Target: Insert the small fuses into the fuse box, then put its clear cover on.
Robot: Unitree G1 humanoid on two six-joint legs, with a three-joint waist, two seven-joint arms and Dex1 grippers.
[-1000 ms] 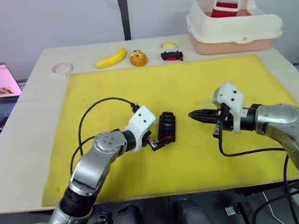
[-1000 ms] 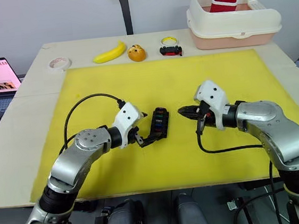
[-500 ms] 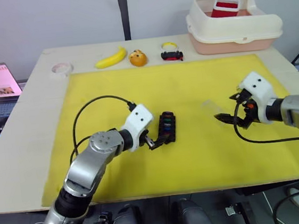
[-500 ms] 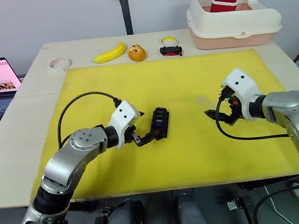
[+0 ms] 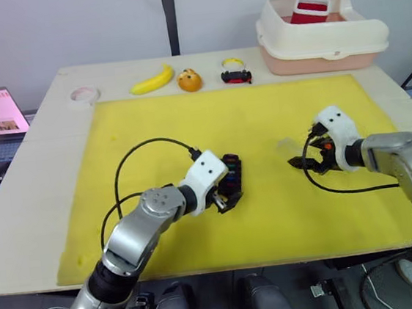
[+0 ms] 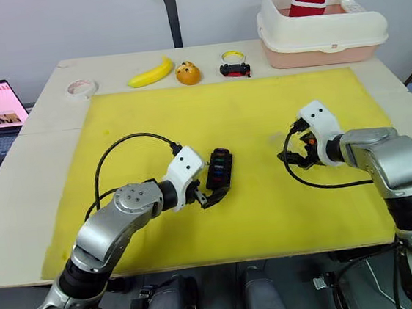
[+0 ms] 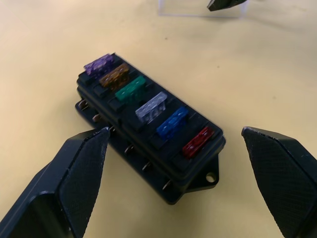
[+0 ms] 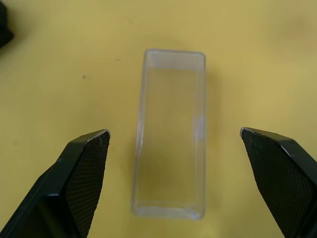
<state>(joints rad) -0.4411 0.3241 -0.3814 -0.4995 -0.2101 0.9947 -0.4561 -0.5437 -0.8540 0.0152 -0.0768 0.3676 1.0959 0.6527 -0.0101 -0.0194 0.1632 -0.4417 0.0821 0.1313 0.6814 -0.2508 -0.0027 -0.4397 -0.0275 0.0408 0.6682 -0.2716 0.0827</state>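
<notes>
- Yellow foam mat point(image 5: 188, 127) over a pale wooden table, white wall behind, so plenty of contrast for the dark parts and not much for the see-through one.
- small transparent rectangular plastic cover point(image 8: 170, 131) lies flat on the mat, open side up I think. My guess: feather-light, stiff, slick walls, likely to skid or pop out if pinched hard. Best grip looks like across the two long walls, mid-length.
- right gripper point(image 8: 173, 148) has its black fingers spread wide, one on each side of the cover, not touching it. From the head cam the cover sits just at 10 o'clock of that gripper.
- small black rectangular fuse box point(image 7: 148, 126) is near mat centre, well apart at 9 o'clock of the cover, six coloured flat fuses point(image 7: 151, 106) already seated in a row.
- left gripper point(image 5: 222, 201) is spread open too, straddling the box's near end.
- Cream lidded bin point(image 5: 322, 31) is way off at 12 o'clock.
</notes>
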